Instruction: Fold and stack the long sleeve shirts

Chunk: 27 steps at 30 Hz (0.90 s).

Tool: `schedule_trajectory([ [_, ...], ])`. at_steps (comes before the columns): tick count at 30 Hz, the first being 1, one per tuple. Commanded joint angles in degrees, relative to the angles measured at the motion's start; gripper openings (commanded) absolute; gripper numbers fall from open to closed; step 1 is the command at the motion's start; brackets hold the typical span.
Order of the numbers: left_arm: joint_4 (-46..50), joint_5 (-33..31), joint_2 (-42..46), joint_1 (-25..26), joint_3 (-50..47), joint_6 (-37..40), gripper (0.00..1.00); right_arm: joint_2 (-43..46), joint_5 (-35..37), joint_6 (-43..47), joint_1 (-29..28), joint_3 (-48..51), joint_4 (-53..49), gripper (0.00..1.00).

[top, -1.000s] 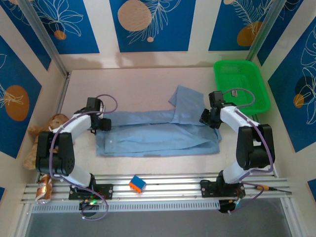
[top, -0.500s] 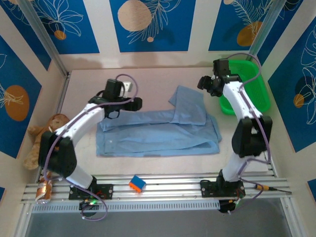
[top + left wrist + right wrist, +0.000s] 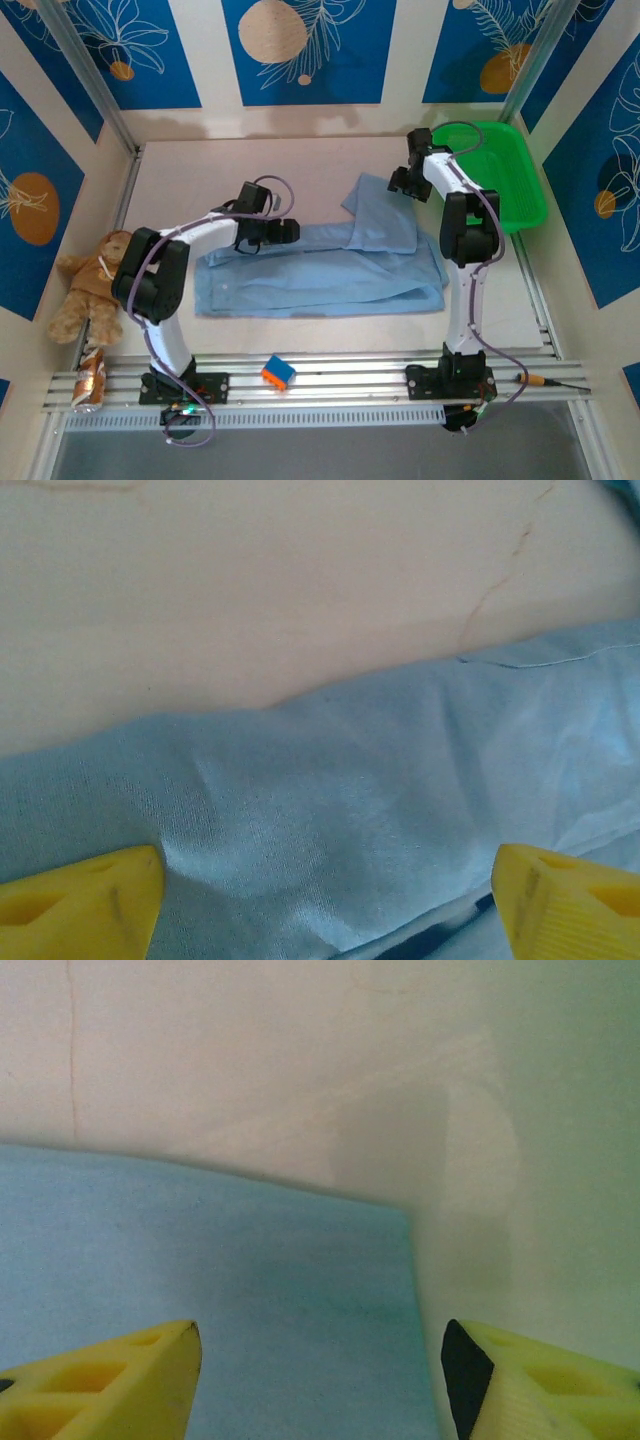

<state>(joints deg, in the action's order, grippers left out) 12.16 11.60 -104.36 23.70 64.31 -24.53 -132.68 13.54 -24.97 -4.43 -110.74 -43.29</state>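
**Shirt.** One shirt (image 3: pixel 320 270) lies flat on the table (image 3: pixel 250 165), spread left to right as a long band roughly midway between the two arms. At its right end a flap of cloth juts toward the far wall. It is probably a sleeve, though the overhead view is too coarse to be sure. The near and left edges look straight and doubled over. The shirt lies apart from the basket (image 3: pixel 520 170).

**Left gripper** (image 3: pixel 285 231). It sits over the far edge of the band, left of centre. In the wrist view its fingers (image 3: pixel 80 895) stand wide apart, with cloth (image 3: pixel 350 810) lying smooth beneath the gap. Nothing is pinched.

**Right gripper** (image 3: pixel 398 186). It sits at the far right corner of the flap. Its fingers (image 3: pixel 110 1385) are also spread, with the flap's corner (image 3: pixel 200 1290) between them and bare table beyond. No hold is taken. Whether the tips touch the cloth cannot be told.

**Progress.** Judged partly done. The shirt has been narrowed to a band, but it is not yet a compact fold: the flap is out and the length is unfolded. No stack is seen, and no second shirt.

**Outstanding.** Bring the flap in, fold the band across its length, then stack. Both grippers appear placed to take the far edge.
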Motion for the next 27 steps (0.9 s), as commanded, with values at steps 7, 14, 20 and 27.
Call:
schedule_trajectory([
  [7,-3.09,-0.7,-1.59,-0.36,-2.42,-1.72,0.85,-6.19,-0.29,-1.34,-0.22,-10.0,-7.41,0.51],
  [14,-2.81,-1.21,-2.41,-2.53,-2.53,-2.15,0.84,-6.28,-4.71,-3.51,0.95,-9.83,-4.73,0.11],
  [20,-2.42,-0.58,-4.46,-5.0,-1.35,-0.52,0.84,-3.78,-7.04,-2.58,1.26,-9.65,-0.64,0.0],
  [27,-1.97,-0.26,-7.93,-6.63,1.89,1.7,0.84,-1.93,-7.21,-2.88,1.31,-10.02,1.61,0.0],
])
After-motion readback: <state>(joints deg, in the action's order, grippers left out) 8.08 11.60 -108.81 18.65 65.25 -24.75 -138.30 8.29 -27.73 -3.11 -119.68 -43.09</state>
